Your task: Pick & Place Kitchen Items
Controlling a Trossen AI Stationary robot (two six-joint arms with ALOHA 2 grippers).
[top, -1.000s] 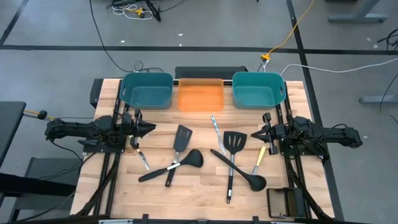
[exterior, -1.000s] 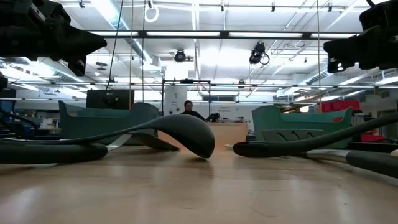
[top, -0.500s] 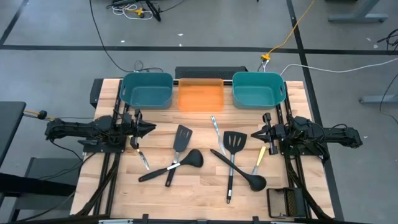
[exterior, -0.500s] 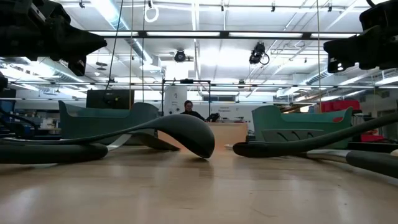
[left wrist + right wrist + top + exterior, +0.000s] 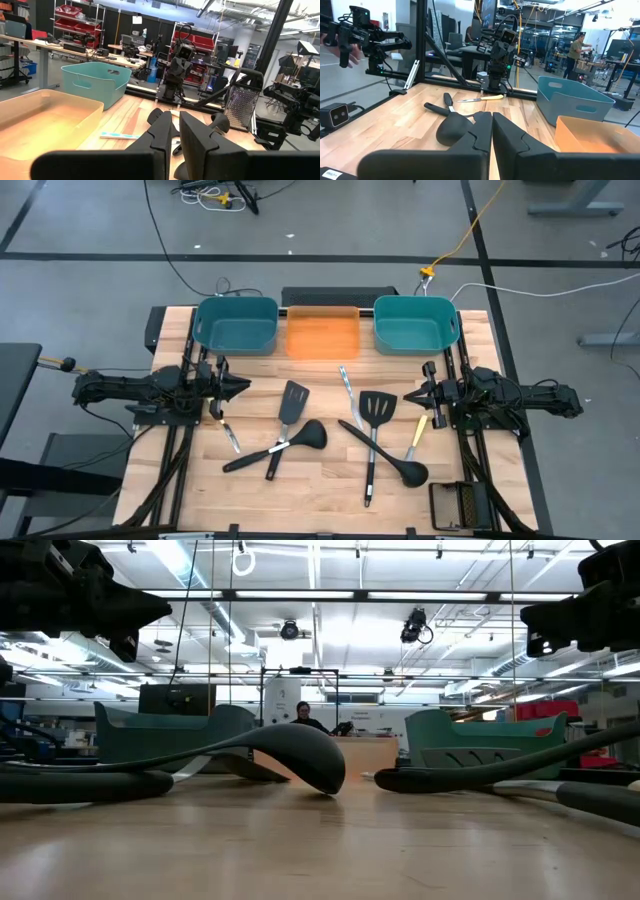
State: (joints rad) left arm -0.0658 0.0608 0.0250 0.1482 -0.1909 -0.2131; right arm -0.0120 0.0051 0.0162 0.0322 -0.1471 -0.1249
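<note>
High view | teal bins [image 5: 236, 326] [image 5: 416, 322], orange bin [image 5: 323, 333]: nothing inside

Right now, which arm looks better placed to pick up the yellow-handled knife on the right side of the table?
The right arm, I'd judge. Its hand hovers high over the table, nearer the yellow-handled knife, fingers shut, while the left hand waits across the table beyond both spatulas.

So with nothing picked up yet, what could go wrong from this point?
Two risks, both judgement. The right spatula lies crossed with the right ladle, so lifting either may drag the other. The left spatula and left ladle overlap likewise. The left gripper waits slightly open and the right gripper shut at the table's sides, so they must open wider first.
</note>
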